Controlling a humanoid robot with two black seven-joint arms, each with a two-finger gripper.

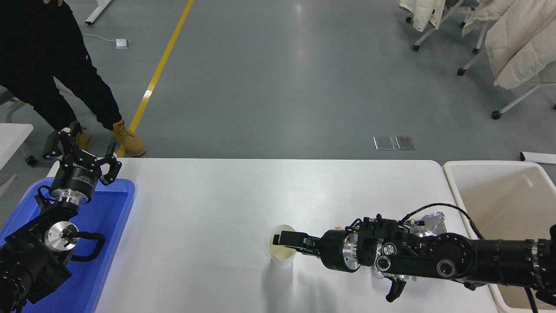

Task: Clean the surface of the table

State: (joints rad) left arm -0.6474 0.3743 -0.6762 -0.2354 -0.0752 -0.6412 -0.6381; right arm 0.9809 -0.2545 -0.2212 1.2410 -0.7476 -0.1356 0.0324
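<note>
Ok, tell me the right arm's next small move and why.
Probably close the right claw on the paper cup. Its fingers already sit at the cup's rim, apparently over the opening, and the cup stands upright on the table surface, not yet lifted. The beige bin waits at right.

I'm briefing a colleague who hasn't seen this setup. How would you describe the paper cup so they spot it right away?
Start at the white table between the blue tray and the beige bin. Near its middle, just right of centre, the paper cup stands upright, with the right gripper reaching over its rim. Unlike the crumpled foil further right, it is smooth, cream-white and open-topped.
</note>
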